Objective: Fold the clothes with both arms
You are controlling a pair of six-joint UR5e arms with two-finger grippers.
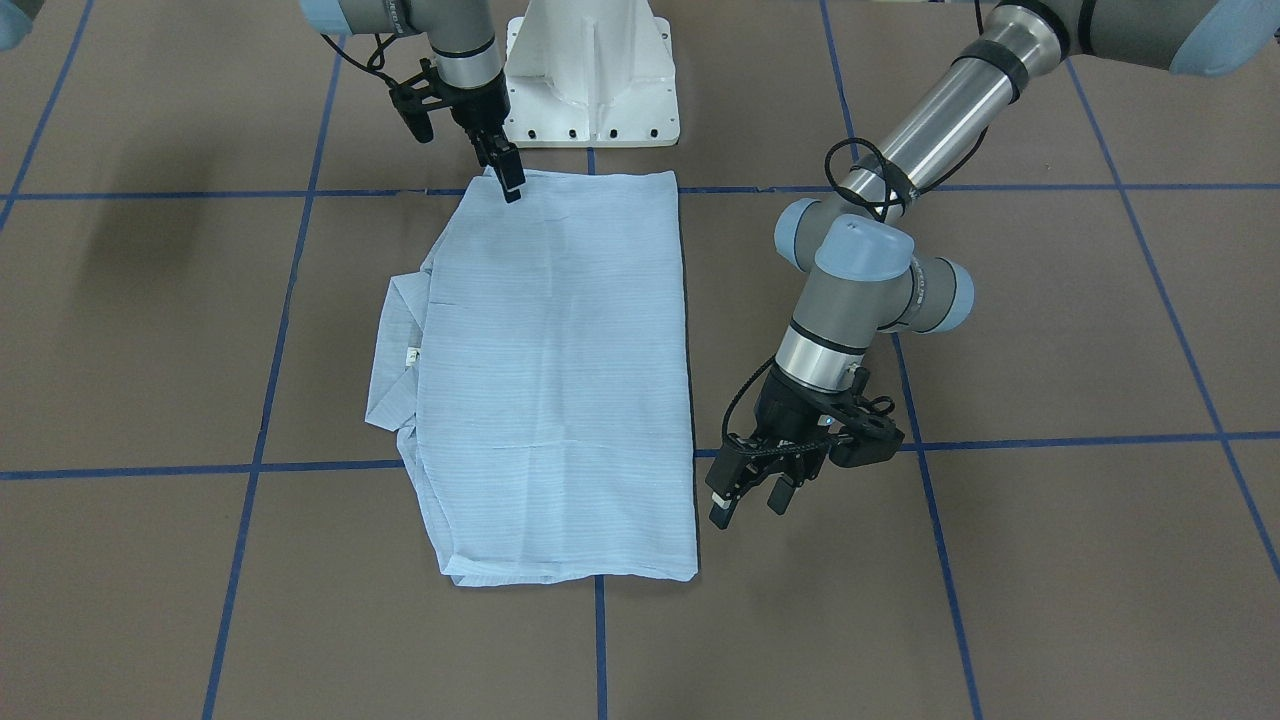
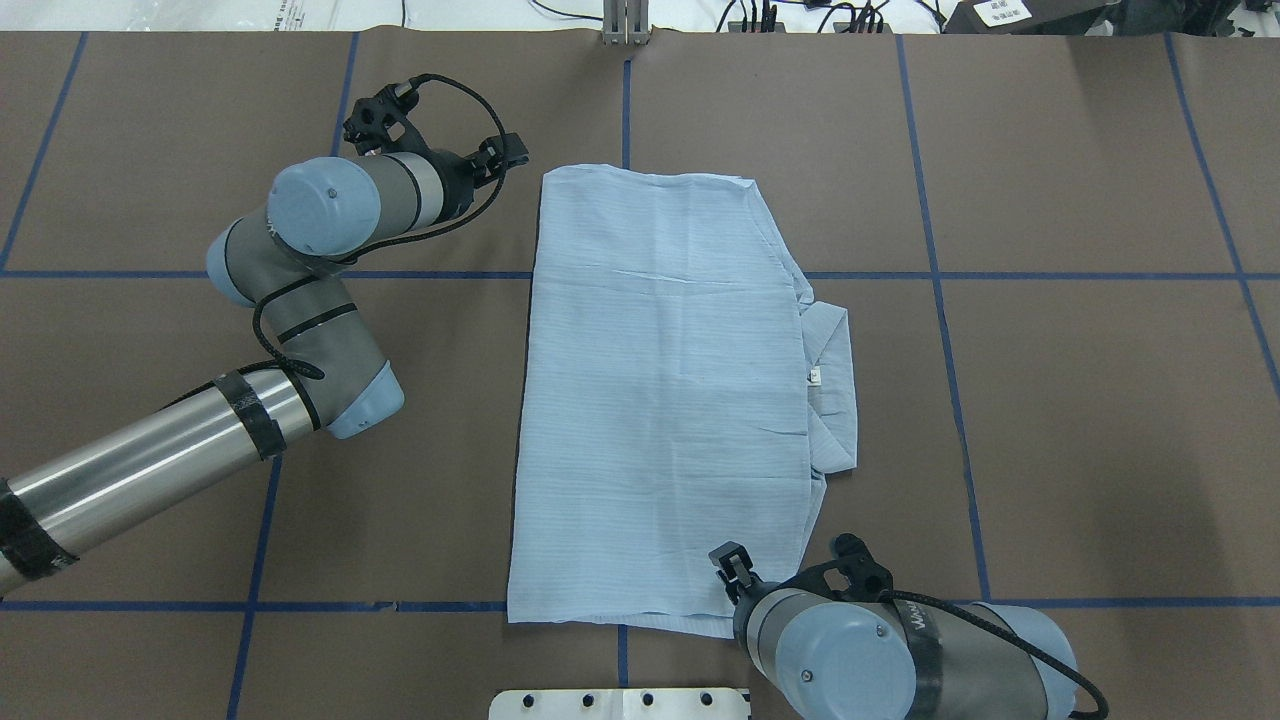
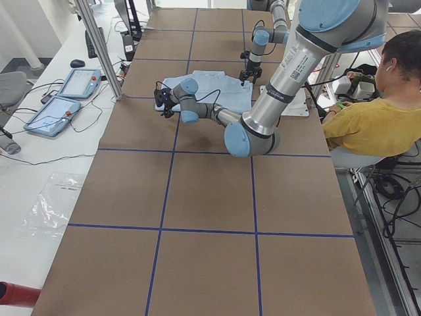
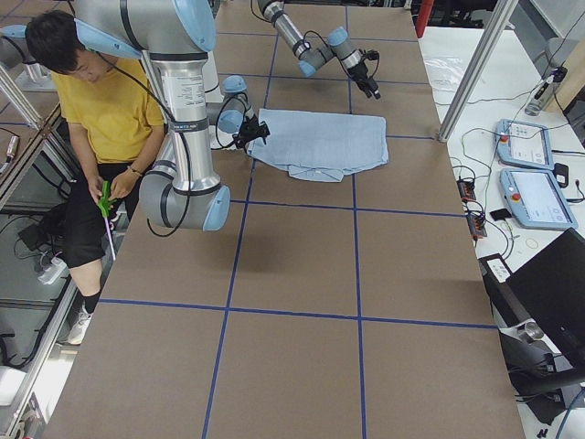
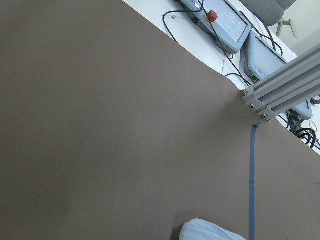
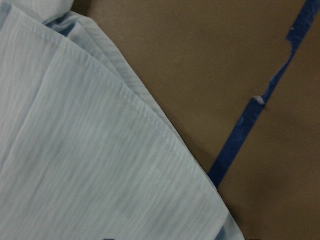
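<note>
The light blue striped shirt [image 1: 560, 350] lies folded into a long flat rectangle on the brown table. Its collar [image 1: 395, 350] and neck tag [image 2: 814, 376] stick out on the robot's right side. My right gripper [image 1: 510, 185] is open, with its tips on the shirt's corner nearest the base; the cloth there lies flat in the right wrist view [image 6: 90, 150]. My left gripper [image 1: 750, 507] is open and empty. It hovers just off the shirt's far left corner, and in the overhead view [image 2: 503, 152] it is beside that edge. A shirt corner [image 5: 205, 231] shows in the left wrist view.
The white pedestal base [image 1: 590, 90] stands just behind the shirt. Blue tape lines [image 1: 600, 640] grid the table. An operator in yellow [image 4: 110, 101] sits at the robot's side. Teach pendants [image 4: 530, 174] and an aluminium post [image 5: 280, 90] are past the far edge.
</note>
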